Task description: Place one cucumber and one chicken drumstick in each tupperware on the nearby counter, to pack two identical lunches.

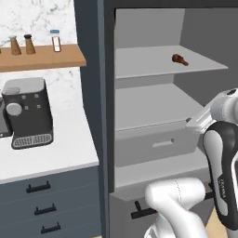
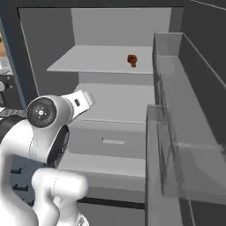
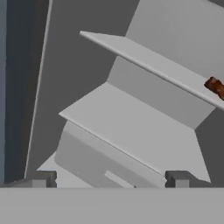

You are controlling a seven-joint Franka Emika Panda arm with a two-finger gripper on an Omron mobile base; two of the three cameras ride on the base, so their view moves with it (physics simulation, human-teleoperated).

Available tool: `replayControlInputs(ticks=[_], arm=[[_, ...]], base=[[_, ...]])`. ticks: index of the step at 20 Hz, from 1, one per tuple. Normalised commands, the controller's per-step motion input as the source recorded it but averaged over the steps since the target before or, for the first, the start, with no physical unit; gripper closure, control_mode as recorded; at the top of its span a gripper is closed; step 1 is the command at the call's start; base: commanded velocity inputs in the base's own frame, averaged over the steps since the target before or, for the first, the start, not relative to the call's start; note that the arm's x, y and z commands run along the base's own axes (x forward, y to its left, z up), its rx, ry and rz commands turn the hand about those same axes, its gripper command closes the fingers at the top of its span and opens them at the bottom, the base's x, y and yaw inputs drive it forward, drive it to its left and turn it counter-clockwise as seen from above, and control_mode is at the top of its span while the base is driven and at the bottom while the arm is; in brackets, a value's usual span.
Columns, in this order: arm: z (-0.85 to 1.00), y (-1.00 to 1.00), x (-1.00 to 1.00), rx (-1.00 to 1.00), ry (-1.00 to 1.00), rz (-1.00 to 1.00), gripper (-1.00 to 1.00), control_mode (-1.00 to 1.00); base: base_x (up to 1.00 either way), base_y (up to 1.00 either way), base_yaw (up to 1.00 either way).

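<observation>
A brown chicken drumstick (image 1: 180, 59) lies alone on the upper shelf (image 1: 153, 62) of the open fridge. The gripper (image 3: 111, 179) faces the shelves with its fingers spread wide — nothing between them. The drumstick shows blurred at the hand view's right edge — probably the same piece.

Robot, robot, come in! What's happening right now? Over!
Gripper open, holding nothing. Chicken drumstick lying on upper fridge shelf, not reached yet. Nothing between them.
</observation>
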Motion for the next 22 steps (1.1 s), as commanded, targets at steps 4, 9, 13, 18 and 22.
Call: replayControlInputs(ticks=[4, 9, 13, 18, 22], arm=[[0.00, 0.00, 0.00, 0.00, 0.00, 0.00, -1.00, 1.00], [0.00, 0.00, 0.00, 0.00, 0.00, 0.00, -1.00, 1.00], [0.00, 0.00, 0.00, 0.00, 0.00, 0.00, -1.00, 1.00], [0.00, 0.00, 0.00, 0.00, 0.00, 0.00, -1.00, 1.00], [0.18, 0.00, 0.35, -0.01, 0.16, 0.00, -1.00, -1.00]], base=[[0.75, -0.86, 0.00], [0.27, -0.27, -0.04], [0.41, -0.01, 0.00], [0.25, 0.00, -0.03], [0.08, 0.00, -0.01]])
